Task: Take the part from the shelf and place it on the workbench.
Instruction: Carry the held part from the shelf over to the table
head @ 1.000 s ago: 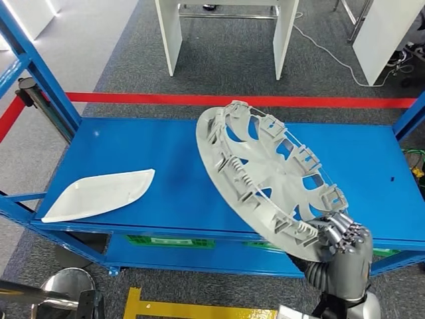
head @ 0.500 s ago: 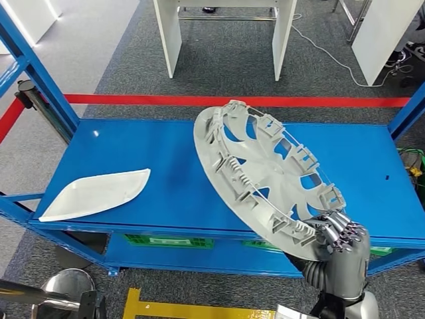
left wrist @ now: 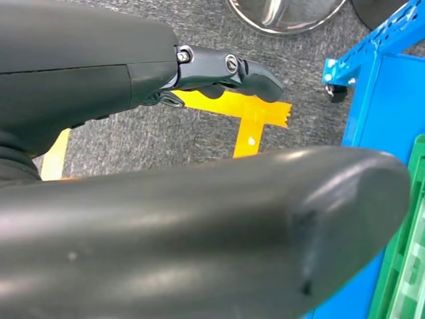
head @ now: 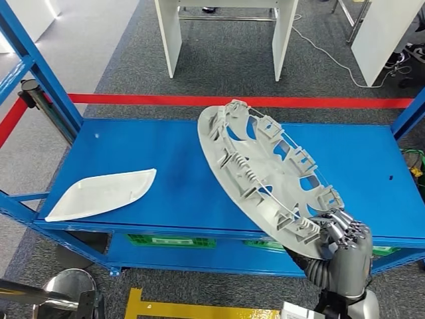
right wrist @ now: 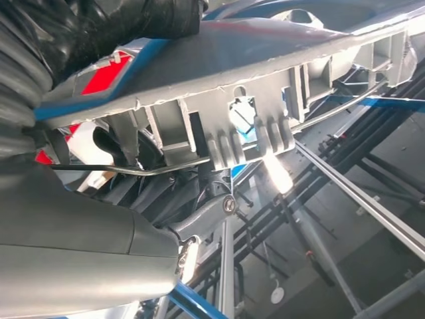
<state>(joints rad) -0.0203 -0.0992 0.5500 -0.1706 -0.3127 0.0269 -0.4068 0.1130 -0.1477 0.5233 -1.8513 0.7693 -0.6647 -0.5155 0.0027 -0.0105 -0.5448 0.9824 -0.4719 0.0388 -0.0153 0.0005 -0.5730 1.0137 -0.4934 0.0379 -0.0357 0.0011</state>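
R hand (head: 346, 246) clamped on near rim of grey hubcap (head: 265, 176), tilted over blue shelf (head: 150, 166); palm hidden under rim. L hand (left wrist: 220, 66): thumb and a finger extended, apart, holding nothing.

Right hand (head: 346, 249) raised at the lower right of the head view, wrist ribbed and bent, fingers (head: 346, 228) curled over the near rim of the grey wheel cover (head: 265, 176), thumb beneath it, gripping it tilted. Left hand (left wrist: 215, 66) hanging low, thick thumb (left wrist: 250, 232) and a dark finger extended, apart, holding nothing.
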